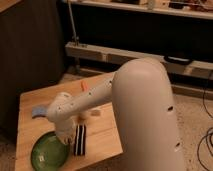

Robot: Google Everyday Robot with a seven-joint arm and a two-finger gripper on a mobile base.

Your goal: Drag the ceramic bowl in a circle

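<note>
Green and glossy, the ceramic bowl (49, 153) is sitting near the front left corner of the wooden table (30, 125), with its near rim lying close to the table's front edge. That is the main worry: if the circle is swinging wide toward the front or the left, the bowl could be pushed over the edge and break (ceramic is not forgiving of a drop to a hard floor). A second risk is lying to the right, where the black striped block (80, 140) is resting just beside the bowl's rim, perhaps touching it. A sweep in that direction would be shoving the block along or jamming the bowl against it. The glaze is also looking slick, so a light hold could be slipping off the rim partway round, leaving the bowl behind. The gripper (64, 136) is reaching down at the bowl's upper right rim, between the bowl and the block, with the white wrist covering it from this angle. It seems to be meeting the rim, but I cannot tell whether it is clenched on it, only pressing against it, or hanging released. The blue cloth (37, 111) is lying well apart toward the back left, out of the likely path, and a small pale object (93, 114) that I cannot identify is sitting behind the block.
</note>
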